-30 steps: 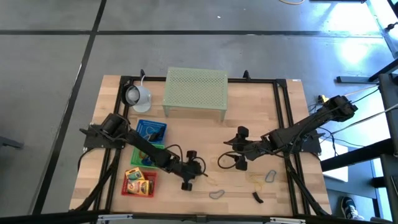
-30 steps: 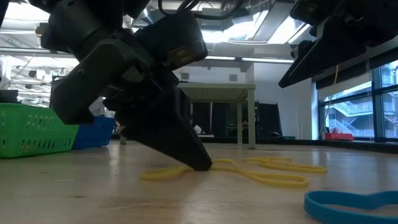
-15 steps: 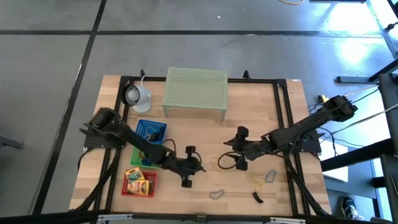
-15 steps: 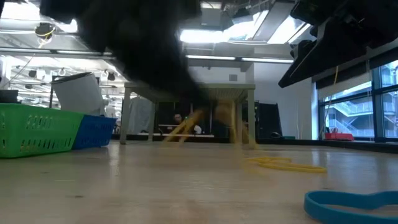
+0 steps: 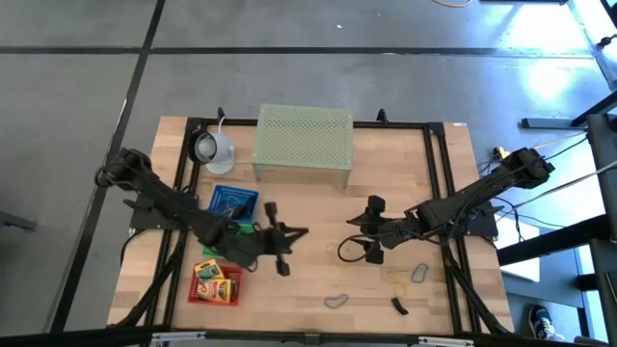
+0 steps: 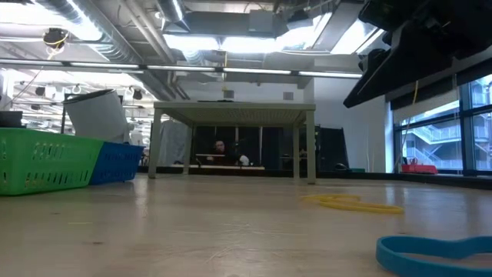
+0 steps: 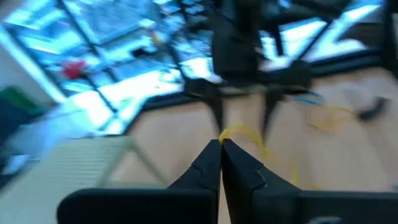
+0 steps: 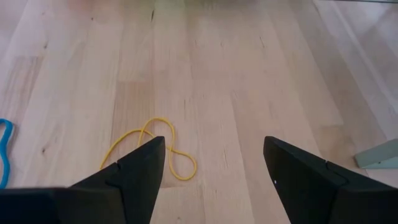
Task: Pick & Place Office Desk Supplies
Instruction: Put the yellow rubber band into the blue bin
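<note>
Fingers of the left end effector (image 7: 221, 146) are pinched closed on a thin yellow rubber loop (image 7: 239, 132), held above the wooden desk (image 5: 308, 207) beside the blue basket (image 5: 234, 201). The right end effector (image 8: 211, 155) is held open over another thin yellow loop (image 8: 152, 149) lying on the desk.

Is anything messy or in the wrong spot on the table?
Yes, a few loops lie loose on the bare wood instead of in the bins: a yellow rubber band under the open right gripper, a blue band near the table's front edge, and a grey loop. The left gripper is pinched shut on another yellow band.
</note>
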